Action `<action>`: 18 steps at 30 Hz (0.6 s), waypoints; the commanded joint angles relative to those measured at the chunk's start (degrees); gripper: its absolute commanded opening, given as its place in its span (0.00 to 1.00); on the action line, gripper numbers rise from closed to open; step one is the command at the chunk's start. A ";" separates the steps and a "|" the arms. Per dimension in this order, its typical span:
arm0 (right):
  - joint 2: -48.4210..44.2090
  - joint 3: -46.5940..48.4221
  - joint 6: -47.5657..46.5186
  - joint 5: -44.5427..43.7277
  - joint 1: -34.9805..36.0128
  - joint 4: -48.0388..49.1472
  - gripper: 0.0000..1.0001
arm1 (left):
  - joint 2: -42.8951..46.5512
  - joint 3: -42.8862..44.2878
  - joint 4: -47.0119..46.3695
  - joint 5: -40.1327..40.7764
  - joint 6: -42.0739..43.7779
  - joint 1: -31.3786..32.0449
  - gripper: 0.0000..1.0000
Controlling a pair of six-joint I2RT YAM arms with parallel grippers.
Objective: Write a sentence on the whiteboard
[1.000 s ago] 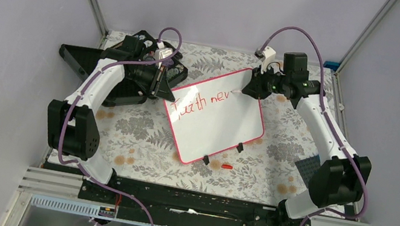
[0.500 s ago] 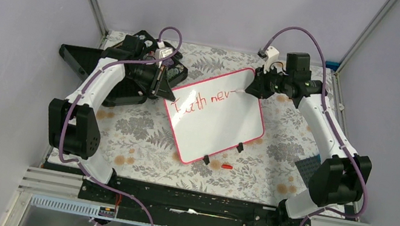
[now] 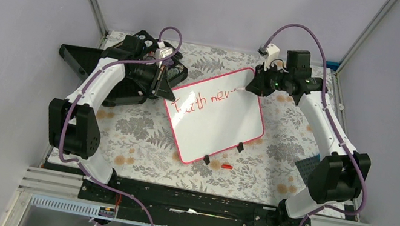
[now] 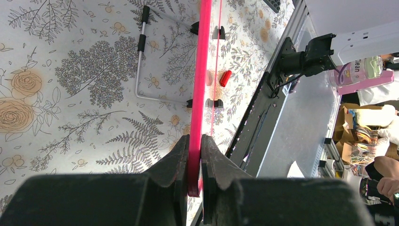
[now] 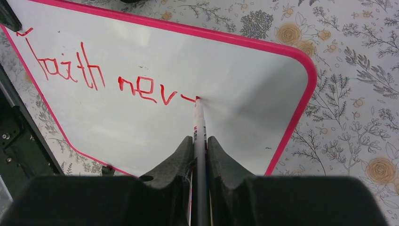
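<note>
The whiteboard (image 3: 220,122) stands tilted mid-table on two black clip feet, with a pink rim (image 5: 301,108) and red writing "faith nev" plus a fresh stroke. My left gripper (image 3: 163,89) is shut on the board's left rim (image 4: 195,165), seen edge-on in the left wrist view. My right gripper (image 3: 249,88) is shut on a white marker (image 5: 199,127). The marker's red tip touches the board just right of the "v" at the upper right part of the board.
A black compartment case (image 3: 112,74) lies at the back left under the left arm. A red marker cap (image 3: 227,167) lies on the floral tablecloth in front of the board. A metal wire stand (image 4: 141,66) shows behind the board. A dark mesh patch (image 3: 306,166) lies at the right.
The right gripper has moved the marker to the right along the writing line, adding a stroke after "nev". The left gripper and board have stayed put.
</note>
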State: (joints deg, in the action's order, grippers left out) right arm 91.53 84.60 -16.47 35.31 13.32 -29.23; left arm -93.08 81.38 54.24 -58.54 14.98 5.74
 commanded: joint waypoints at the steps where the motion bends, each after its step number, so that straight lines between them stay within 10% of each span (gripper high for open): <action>1: 1.00 2.94 0.38 0.83 -0.19 1.16 0.00 | -0.76 1.43 -1.99 3.35 2.51 0.41 0.00; 18: -0.32 0.80 0.46 2.74 1.56 1.05 0.00 | -0.86 1.41 -1.98 3.35 2.51 0.42 0.00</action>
State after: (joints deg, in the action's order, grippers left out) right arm 92.03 85.32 -16.03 36.51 14.06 -29.28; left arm -93.12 81.38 54.35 -58.54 15.00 5.74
